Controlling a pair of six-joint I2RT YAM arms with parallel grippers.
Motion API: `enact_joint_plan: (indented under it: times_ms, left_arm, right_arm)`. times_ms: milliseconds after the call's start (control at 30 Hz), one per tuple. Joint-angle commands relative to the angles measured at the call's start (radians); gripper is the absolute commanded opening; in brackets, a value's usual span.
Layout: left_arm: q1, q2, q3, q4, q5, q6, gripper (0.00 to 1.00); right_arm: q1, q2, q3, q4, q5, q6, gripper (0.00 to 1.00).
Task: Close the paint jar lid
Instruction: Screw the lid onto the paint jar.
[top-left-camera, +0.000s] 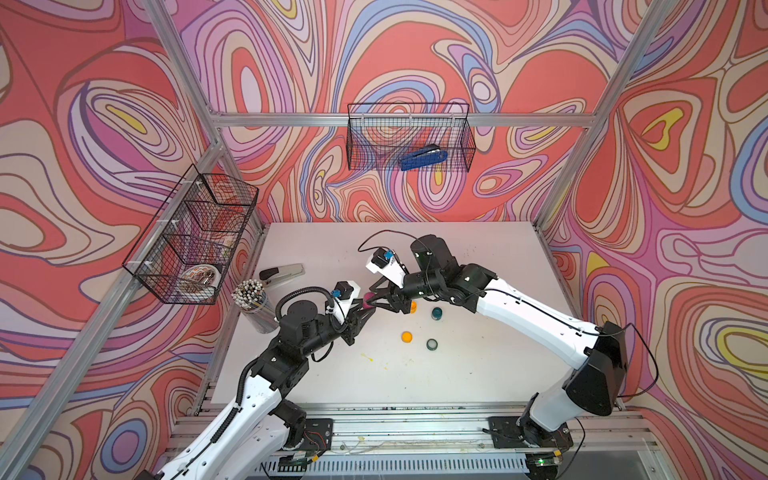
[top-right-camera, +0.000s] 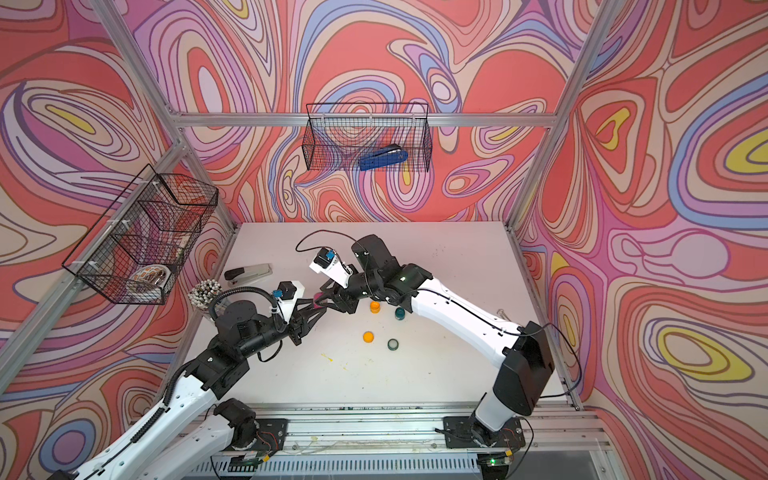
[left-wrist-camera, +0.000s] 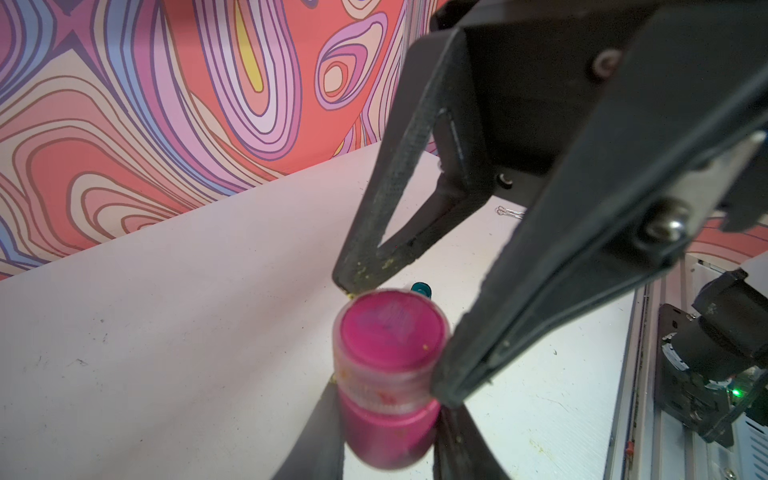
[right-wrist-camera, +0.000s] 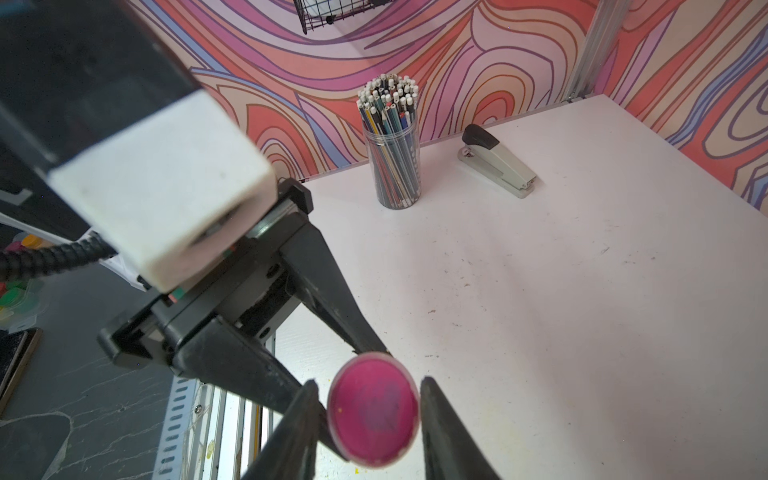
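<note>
Left gripper (top-left-camera: 365, 307) clenched on pink paint jar (left-wrist-camera: 388, 436), right gripper (right-wrist-camera: 369, 381) with jaws flanking the jar's lid (right-wrist-camera: 374, 411), grip impossible to tell, all right of pencil cup (top-left-camera: 253, 305), grey stapler (top-left-camera: 281, 274) just behind pencil cup

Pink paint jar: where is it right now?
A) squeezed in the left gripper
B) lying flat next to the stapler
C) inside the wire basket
A: the left gripper is shut on the pink paint jar, with one finger on each side of it.
</note>
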Motion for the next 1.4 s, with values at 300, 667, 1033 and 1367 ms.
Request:
enact_joint_plan:
  times_ms: [300,667,1033,1367]
  left_arm:
    - [-0.002,-0.011,0.011,0.037,0.001,0.006,0.27]
    - [-0.002,-0.009,0.01,0.042,0.009,0.004,0.27]
    - [0.0,-0.017,0.01,0.04,-0.002,0.009,0.27]
    - [-0.002,-0.019,0.01,0.039,-0.008,0.013,0.27]
  right_arm:
    - [-0.014,0.022,0.003,0.027,-0.036,0.026,0.46]
    - [-0.026,0.013,-0.005,0.048,-0.019,0.043,0.54]
    - [-0.026,0.031,-0.009,0.035,-0.044,0.046,0.54]
    - [-0.027,0.034,-0.012,0.041,-0.061,0.055,0.39]
